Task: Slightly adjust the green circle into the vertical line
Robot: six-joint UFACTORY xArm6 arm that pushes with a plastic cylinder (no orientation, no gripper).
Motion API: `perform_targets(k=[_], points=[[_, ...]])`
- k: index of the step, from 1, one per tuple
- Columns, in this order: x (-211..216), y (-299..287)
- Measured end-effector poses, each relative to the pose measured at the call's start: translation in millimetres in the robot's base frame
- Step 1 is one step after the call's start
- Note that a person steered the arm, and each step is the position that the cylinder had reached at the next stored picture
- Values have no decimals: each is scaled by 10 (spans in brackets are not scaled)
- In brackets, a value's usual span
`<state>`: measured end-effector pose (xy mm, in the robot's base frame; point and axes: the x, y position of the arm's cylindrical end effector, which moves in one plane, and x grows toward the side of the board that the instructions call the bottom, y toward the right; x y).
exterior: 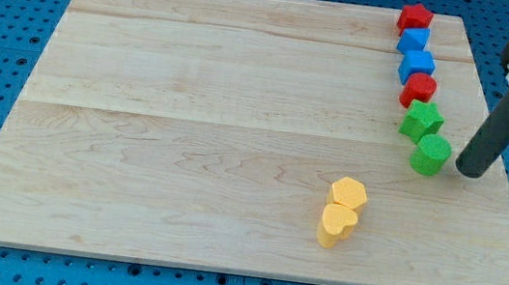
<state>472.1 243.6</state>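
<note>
Two yellow blocks (pixel 342 212) are seen nearest, well apart from the line.
The green circle (pixel 431 154) is placed at the line's bottom end, below the green star (pixel 422 118); my tip (pixel 471 173), a bare rod with nothing held, is set just beside it on the view's right. An overlong push could send it past the line.

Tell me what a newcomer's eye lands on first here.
A column of blocks runs down the board's right side: red star on top, green circle at the bottom. My tip stands just right of that circle. Two yellow blocks sit alone near the bottom.
</note>
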Motion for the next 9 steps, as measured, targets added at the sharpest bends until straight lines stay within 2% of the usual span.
perform_targets(k=[9], points=[[-105, -102]])
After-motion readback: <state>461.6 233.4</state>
